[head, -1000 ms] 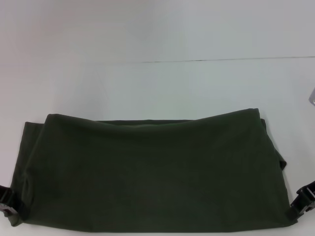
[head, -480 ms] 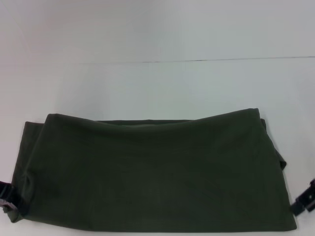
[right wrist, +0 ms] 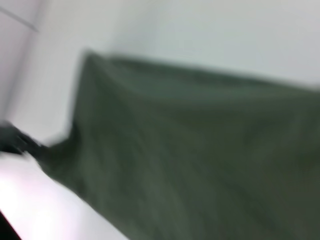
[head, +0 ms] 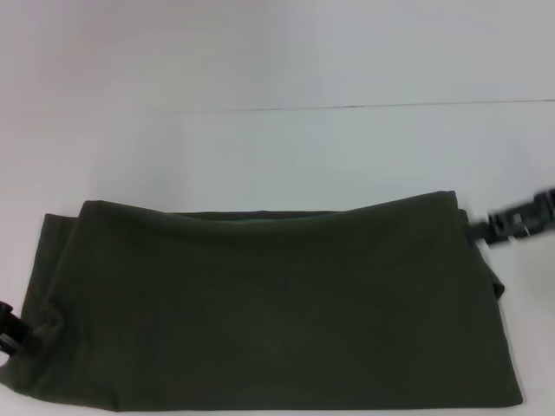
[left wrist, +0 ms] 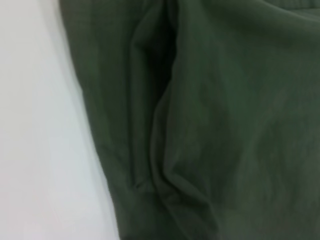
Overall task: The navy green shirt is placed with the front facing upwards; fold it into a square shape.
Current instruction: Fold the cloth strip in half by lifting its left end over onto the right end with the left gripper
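Soft folded shirt on a pale desk, a pincer at each end

From the head view we see the navy green shirt (head: 260,303) lying as a wide folded band on the near part of the white desk (head: 277,147), lettering hidden; it looks light, limp and non-slippery, so we would take it at corners or hems. The left pincer (head: 10,334) sits at its near left corner, where the cloth puckers, the right pincer (head: 516,225) by its far right corner; the left is closed, but we cannot tell whether the right is. The left wrist view shows the shirt's (left wrist: 210,125) soft creases and layered edge against the desk (left wrist: 40,125). The right wrist view, blurred, shows the shirt (right wrist: 200,170) spread on bare desk (right wrist: 210,35).
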Robot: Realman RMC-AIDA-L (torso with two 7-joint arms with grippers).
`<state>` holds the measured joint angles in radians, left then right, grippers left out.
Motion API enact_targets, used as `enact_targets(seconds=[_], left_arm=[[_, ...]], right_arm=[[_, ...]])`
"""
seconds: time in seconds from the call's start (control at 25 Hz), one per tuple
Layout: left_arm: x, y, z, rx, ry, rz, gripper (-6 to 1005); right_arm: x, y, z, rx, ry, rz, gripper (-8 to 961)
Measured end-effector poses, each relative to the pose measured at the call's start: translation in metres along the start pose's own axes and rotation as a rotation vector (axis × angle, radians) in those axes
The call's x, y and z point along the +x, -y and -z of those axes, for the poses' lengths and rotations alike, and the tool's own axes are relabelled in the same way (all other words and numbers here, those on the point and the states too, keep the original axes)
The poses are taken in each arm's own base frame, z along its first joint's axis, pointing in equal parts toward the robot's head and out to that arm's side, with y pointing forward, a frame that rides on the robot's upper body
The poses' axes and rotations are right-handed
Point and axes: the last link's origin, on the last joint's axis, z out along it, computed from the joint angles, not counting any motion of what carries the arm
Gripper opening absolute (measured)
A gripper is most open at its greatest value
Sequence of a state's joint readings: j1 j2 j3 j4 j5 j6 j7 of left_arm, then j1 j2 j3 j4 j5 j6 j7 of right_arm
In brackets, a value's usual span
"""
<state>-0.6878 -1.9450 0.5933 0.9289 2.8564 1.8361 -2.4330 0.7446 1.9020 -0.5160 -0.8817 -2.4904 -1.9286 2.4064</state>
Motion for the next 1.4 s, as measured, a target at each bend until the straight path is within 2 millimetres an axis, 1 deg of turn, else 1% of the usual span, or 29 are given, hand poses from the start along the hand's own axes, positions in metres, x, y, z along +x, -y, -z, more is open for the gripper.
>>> enact_targets(seconds=[0.16, 0.2, 0.32, 0.4, 0.52, 0.6, 0.68, 0.76, 0.84, 1.04, 1.2, 1.32, 1.4], left_arm=[[-0.004, 0.005, 0.001, 0.015, -0.009, 0.029, 241], [-0.008, 0.012, 0.003, 0.037, -0.027, 0.063, 286], [-0.016, 0.022, 0.003, 0.067, -0.056, 0.117, 423], [-0.019, 0.029, 0.005, 0.096, -0.093, 0.154, 485], [-0.022, 0.038, 0.012, 0.109, -0.181, 0.205, 579], [-0.021, 0.039, 0.016, 0.079, -0.237, 0.221, 595], [-0.015, 0.035, 0.019, 0.035, -0.278, 0.207, 611], [-0.007, 0.029, 0.02, 0.013, -0.297, 0.185, 627], [-0.004, 0.026, 0.02, 0.01, -0.296, 0.178, 643], [0.006, 0.021, 0.01, -0.024, -0.278, 0.18, 683], [0.012, 0.023, 0.002, -0.029, -0.272, 0.171, 715], [0.014, 0.025, 0.002, -0.01, -0.275, 0.162, 872], [0.016, 0.027, 0.001, 0.011, -0.277, 0.152, 872]], right_arm=[[-0.003, 0.002, 0.002, -0.135, 0.201, 0.028, 709], [-0.003, 0.002, 0.003, -0.161, 0.24, 0.033, 709], [0.001, 0.005, 0.002, -0.267, 0.405, 0.074, 708], [0.005, 0.004, -0.001, -0.326, 0.485, 0.11, 708], [0.009, 0.002, -0.009, -0.369, 0.553, 0.156, 708], [0.01, 0.002, -0.016, -0.371, 0.589, 0.181, 708], [0.009, 0.001, -0.023, -0.365, 0.621, 0.203, 708], [0.007, -0.001, -0.031, -0.356, 0.656, 0.229, 708], [0.006, -0.002, -0.034, -0.353, 0.661, 0.235, 707], [0.003, -0.003, -0.042, -0.347, 0.663, 0.24, 707], [0.003, -0.004, -0.045, -0.349, 0.667, 0.233, 707], [0.002, -0.004, -0.049, -0.354, 0.667, 0.223, 706], [0.002, -0.004, -0.051, -0.356, 0.667, 0.216, 706]])
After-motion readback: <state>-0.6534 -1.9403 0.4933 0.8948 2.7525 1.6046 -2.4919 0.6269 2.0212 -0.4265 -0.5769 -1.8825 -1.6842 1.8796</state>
